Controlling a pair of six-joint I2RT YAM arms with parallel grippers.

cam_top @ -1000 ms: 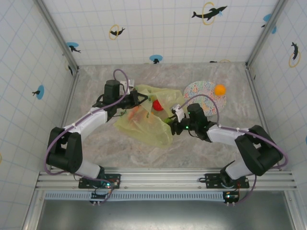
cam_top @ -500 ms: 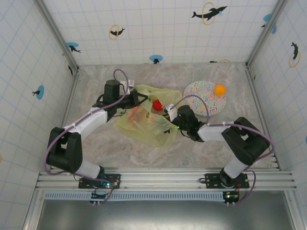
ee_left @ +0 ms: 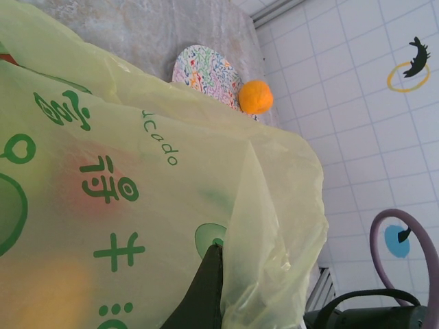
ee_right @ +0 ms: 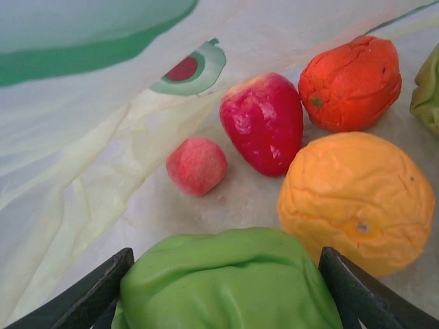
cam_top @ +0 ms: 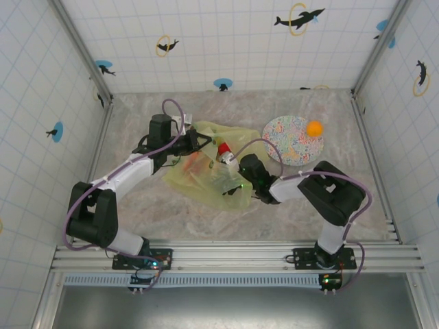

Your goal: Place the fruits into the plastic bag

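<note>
Looking down from the top cam, I see the plastic bag lying crumpled on the table, near the middle & a bit to the left. My left gripper is at the bag's far edge, closed tight on the plastic. On the left wrist cam, one dark finger has the thin yellow-green sheet draped right on it. My right gripper is inside the bag w/ a green fruit between its fingers, one on each side, so it's gripping that one. Just past it, more fruits sit on the bag's floor: a small pink-red fruit, a red fruit just beside it, an orange-red fruit further back & a big yellow-orange fruit close by the red one. One orange fruit sits on the plate, on its far right side, well apart from the bag.
</note>
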